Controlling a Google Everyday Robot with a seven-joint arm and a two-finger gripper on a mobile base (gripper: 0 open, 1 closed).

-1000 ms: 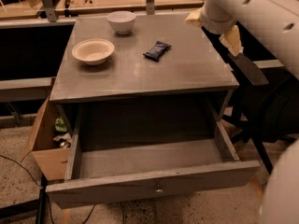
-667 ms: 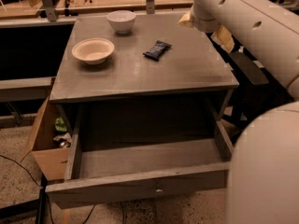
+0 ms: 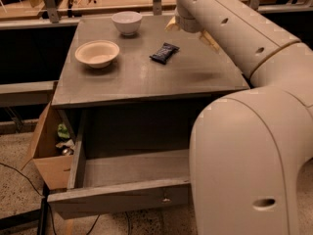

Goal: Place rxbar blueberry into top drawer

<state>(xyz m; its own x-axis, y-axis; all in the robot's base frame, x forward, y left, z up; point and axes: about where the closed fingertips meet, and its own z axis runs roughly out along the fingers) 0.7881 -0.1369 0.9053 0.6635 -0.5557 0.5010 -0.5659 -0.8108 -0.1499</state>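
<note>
The rxbar blueberry (image 3: 164,52), a small dark glossy bar, lies flat on the grey table top (image 3: 146,77), right of centre. The top drawer (image 3: 117,199) is pulled out below the table, its knob facing me and its inside bare. My gripper (image 3: 190,32) hangs above the table's far right part, just right of and behind the bar, not touching it. Its two tan fingers (image 3: 171,24) are spread apart and hold nothing. The white arm fills the right side of the view and hides the drawer's right end.
A tan bowl (image 3: 97,53) sits on the table's left side and a white bowl (image 3: 126,22) at its far edge. An open cardboard box (image 3: 46,153) with clutter stands on the floor left of the drawer. A wooden bench runs behind the table.
The arm has swung left over the table, bringing the gripper closer to the bar. The bar, bowls and drawer have not moved.
</note>
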